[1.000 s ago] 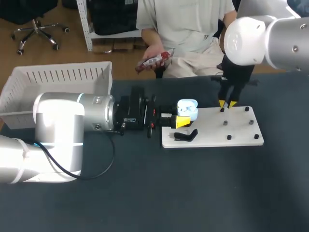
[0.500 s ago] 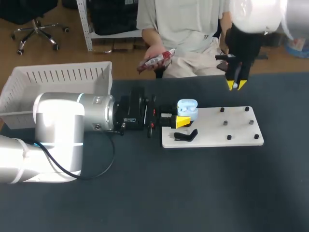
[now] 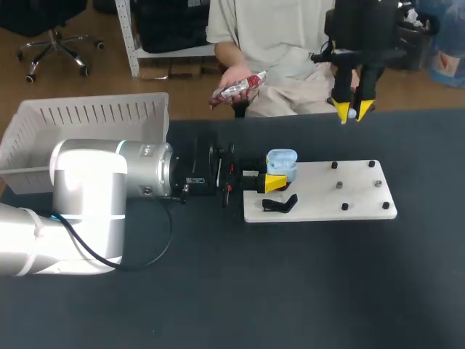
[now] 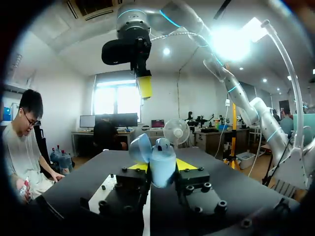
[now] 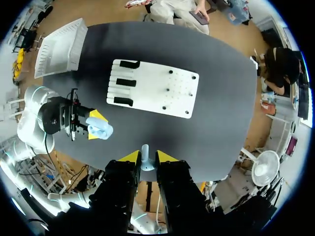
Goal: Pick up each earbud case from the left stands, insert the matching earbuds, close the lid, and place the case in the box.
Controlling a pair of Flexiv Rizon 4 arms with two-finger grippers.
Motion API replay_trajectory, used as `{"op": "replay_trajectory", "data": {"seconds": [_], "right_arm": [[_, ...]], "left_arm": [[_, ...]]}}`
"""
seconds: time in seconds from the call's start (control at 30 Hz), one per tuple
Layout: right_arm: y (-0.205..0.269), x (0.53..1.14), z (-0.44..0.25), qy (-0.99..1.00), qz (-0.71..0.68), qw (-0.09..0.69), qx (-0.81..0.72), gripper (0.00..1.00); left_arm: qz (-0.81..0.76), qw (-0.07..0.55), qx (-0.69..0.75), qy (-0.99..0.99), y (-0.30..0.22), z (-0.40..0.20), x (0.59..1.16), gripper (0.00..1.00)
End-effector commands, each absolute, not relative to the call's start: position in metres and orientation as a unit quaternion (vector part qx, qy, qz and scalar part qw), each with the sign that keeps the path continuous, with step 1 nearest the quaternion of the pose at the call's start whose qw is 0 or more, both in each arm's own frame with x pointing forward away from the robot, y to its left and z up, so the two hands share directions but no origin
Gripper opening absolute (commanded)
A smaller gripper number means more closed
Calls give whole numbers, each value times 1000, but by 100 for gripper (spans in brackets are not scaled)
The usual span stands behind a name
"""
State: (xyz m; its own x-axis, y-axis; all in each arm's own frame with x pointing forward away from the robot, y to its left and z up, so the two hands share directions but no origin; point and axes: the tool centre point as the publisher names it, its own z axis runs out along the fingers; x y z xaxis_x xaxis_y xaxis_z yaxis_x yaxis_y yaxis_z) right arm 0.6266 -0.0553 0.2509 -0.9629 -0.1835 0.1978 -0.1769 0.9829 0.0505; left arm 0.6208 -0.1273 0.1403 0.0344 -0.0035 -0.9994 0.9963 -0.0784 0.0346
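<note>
head view: left gripper point(image 3: 278, 175) pinches open earbud case point(image 3: 282, 158); right gripper point(image 3: 352, 110) pinches earbud point(image 5: 144, 158) up high. should carry it left over the case, then lower it into case cavity, slow.

My table point(image 3: 290, 291) was a dark, matte top. A white board point(image 3: 363, 203) lay flat on it, right of the middle. Small black pegs point(image 3: 339, 185) stood on the board's right half. From the right wrist camera I counted three black stands point(image 5: 125, 82) in a row on the board's end nearer the box. The white box point(image 3: 43, 145), with slatted walls, sat at the table's far left corner, well apart from the board.
</note>
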Motion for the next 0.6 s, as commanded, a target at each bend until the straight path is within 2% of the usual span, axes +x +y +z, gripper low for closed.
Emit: {"op": "replay_trajectory", "data": {"seconds": [0.03,0.37,0.6], "right_arm": [[-29,607,246,-991,25,89,97,0],[13,590,249,-993,10,76,93,0],[44,581,234,-988,34,96,118,0]], "left_arm": [[-510,491,526,471,-128,140,620,0],[-510,491,526,471,-128,140,620,0],[-510,491,526,471,-128,140,620,0]]}}
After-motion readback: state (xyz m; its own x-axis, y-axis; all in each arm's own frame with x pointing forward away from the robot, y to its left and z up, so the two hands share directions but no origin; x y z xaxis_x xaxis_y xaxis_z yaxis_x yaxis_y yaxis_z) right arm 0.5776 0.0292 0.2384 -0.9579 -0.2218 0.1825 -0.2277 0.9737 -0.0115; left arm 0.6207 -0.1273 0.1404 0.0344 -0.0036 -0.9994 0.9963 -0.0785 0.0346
